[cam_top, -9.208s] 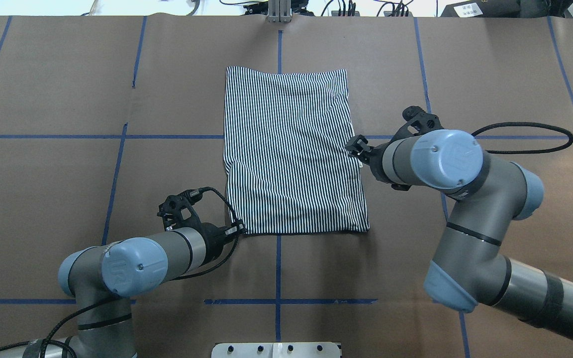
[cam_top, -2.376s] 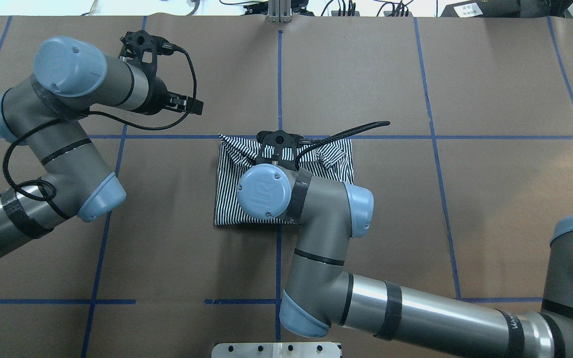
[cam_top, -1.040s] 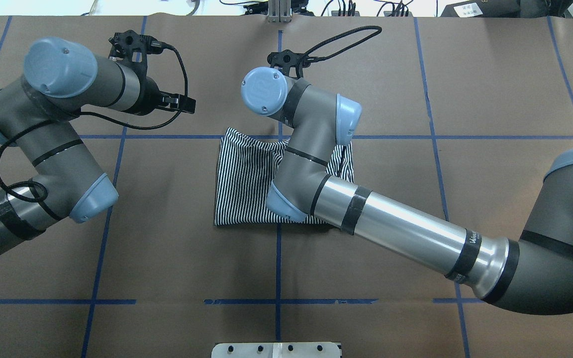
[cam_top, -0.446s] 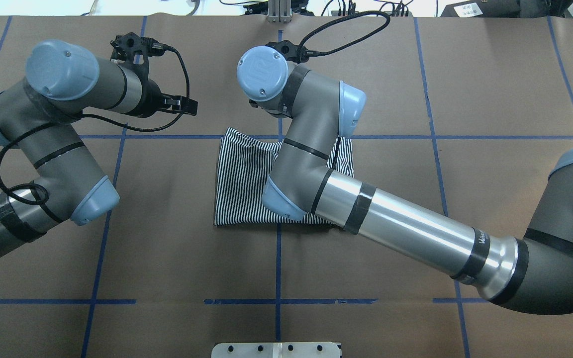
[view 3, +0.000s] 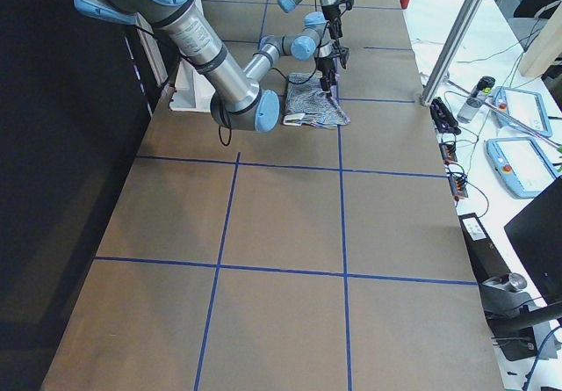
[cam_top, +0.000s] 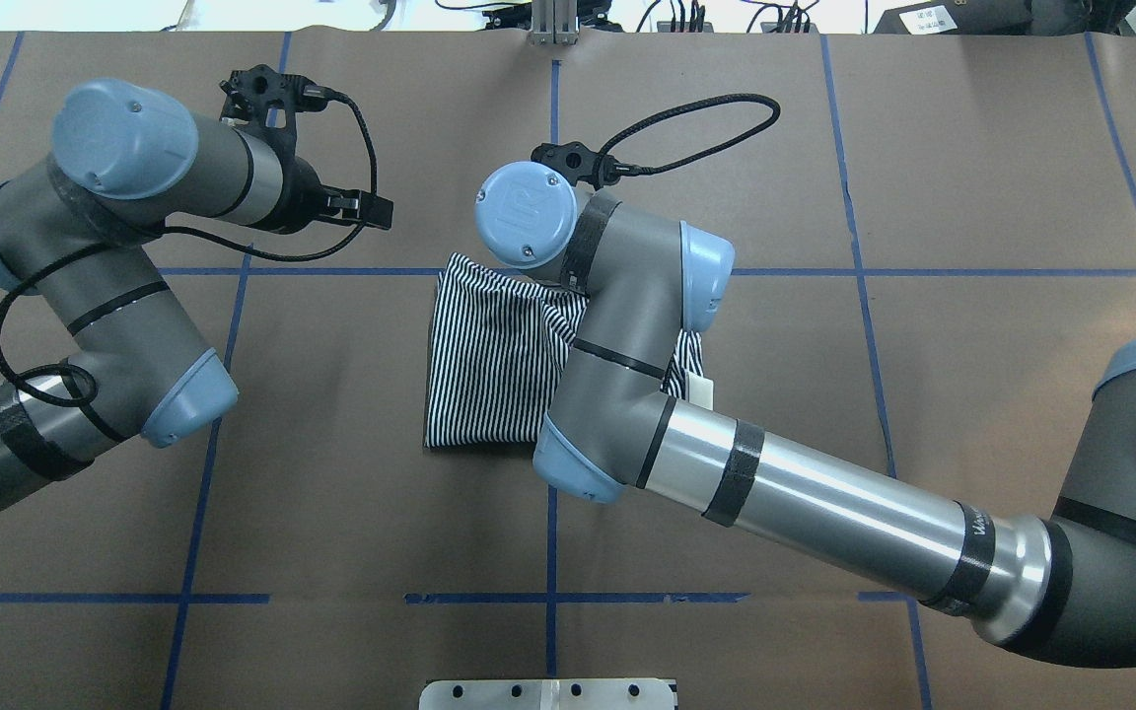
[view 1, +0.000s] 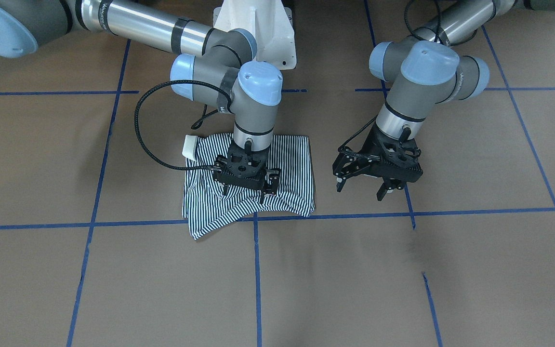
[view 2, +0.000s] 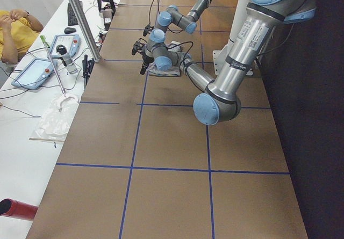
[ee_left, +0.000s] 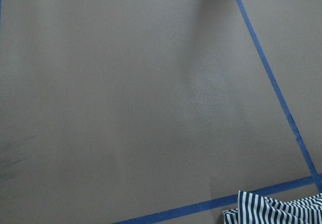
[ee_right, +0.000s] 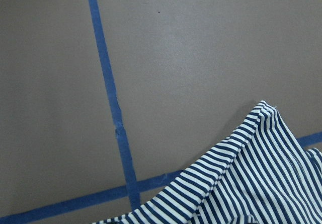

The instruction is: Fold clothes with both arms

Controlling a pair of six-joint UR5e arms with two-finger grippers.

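The clothes, a navy-and-white striped shirt (view 1: 292, 159), lie folded into a small packet (cam_top: 489, 355) at the table's middle. A cream collar tip (view 1: 191, 146) sticks out at one side (cam_top: 698, 390). My right gripper (view 1: 244, 192) points down over the packet's far edge with its fingers apart, the tips some way above the fabric. In the overhead view its own wrist hides it. My left gripper (view 1: 360, 192) hangs open above bare table beside the shirt (cam_top: 378, 209), holding nothing. Each wrist view catches a shirt corner (ee_left: 271, 209) (ee_right: 251, 173).
Brown paper with blue tape lines (cam_top: 553, 532) covers the table. The white pedestal base (view 1: 258, 24) stands at the robot's side. Past the far edge, a side bench holds teach pendants (view 2: 37, 72), a metal post (view 2: 80, 19) rises, and a person (view 2: 11, 29) sits.
The shirt went from a long rectangle to a half-length packet. My right wrist swung beyond its far edge and has now come back over it. The collar tip now shows. The left arm stays put.
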